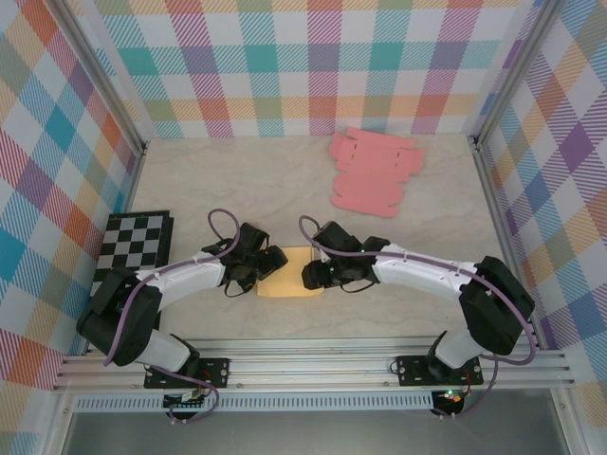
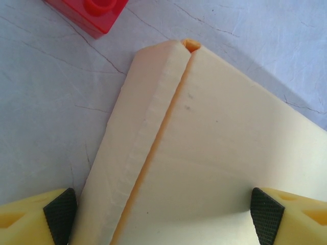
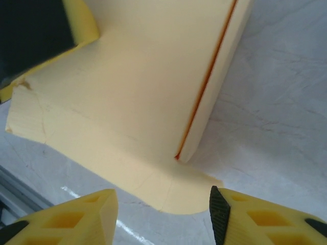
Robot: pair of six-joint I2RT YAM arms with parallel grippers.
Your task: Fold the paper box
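The pale yellow paper box (image 1: pixel 289 275) lies partly folded on the table between my two grippers. In the left wrist view its folded side flap (image 2: pixel 138 132) lies against the main panel (image 2: pixel 225 143) along an orange seam. My left gripper (image 2: pixel 163 214) is open wide over the box's left end; its left pad (image 2: pixel 60 213) is at the flap's edge. My right gripper (image 3: pixel 163 214) is open, its fingertips on either side of a rounded tab (image 3: pixel 179 196) lying flat on the table, touching nothing. The box body (image 3: pixel 138 76) rises just beyond it.
A flat pink box blank (image 1: pixel 375 171) lies at the back right. A black-and-white checkered board (image 1: pixel 137 239) sits at the left wall. A red block (image 2: pixel 89 13) rests on the table just past the box in the left wrist view. Checkered walls enclose the table.
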